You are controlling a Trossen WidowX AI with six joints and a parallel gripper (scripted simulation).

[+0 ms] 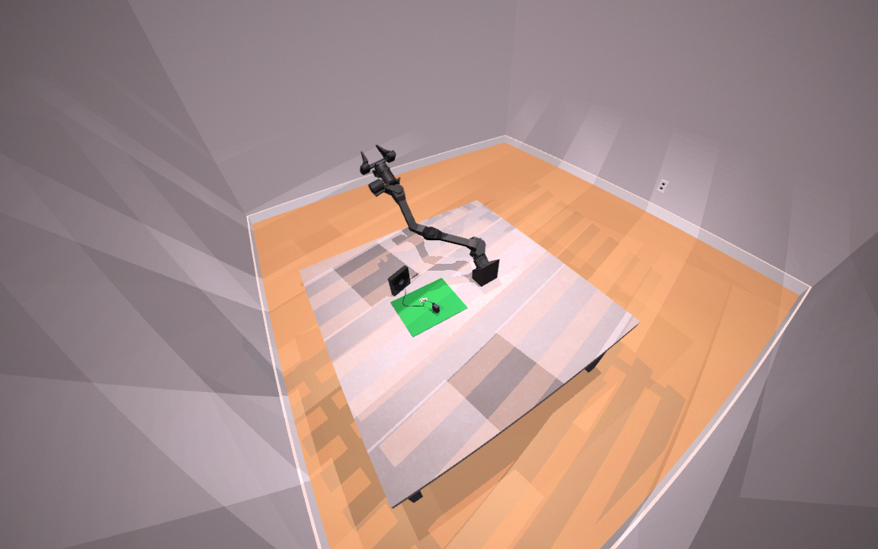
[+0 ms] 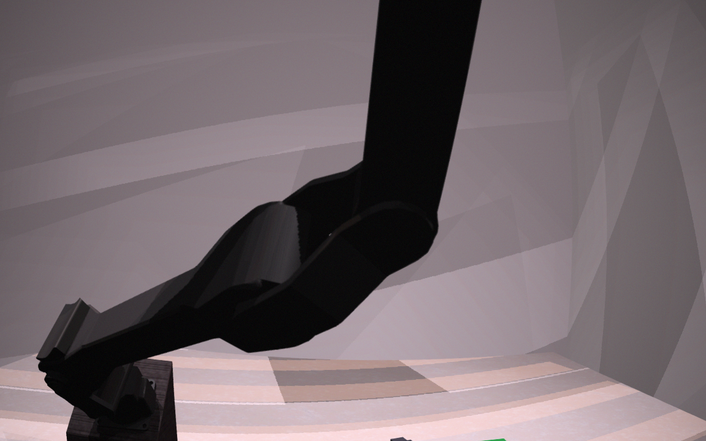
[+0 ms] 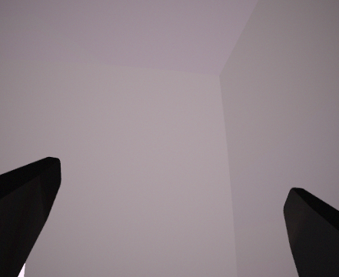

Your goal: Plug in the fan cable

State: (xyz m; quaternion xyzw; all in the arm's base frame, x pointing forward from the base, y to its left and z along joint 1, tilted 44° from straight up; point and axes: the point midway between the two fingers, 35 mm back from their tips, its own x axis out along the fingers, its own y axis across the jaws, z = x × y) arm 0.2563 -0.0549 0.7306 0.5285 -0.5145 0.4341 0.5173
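Note:
The green board (image 1: 413,326) lies flat on the table in the top view. The black square fan (image 1: 398,280) stands upright at the board's back left edge. Its thin dark cable (image 1: 412,305) curves over the board toward a small white part (image 1: 423,300) and a small black block (image 1: 435,307). These are too small to tell which is the plug or the header, or whether they are joined. My gripper (image 1: 370,149) (image 3: 175,185) is wide open and empty, raised high above the table, pointing up and away from the board. It touches nothing.
The arm's dark base (image 1: 485,273) (image 2: 166,403) stands on the table (image 1: 387,409) to the right of the board. The raised arm fills much of the exterior view, where only a sliver of green shows at the bottom edge. Walls fill the wrist view.

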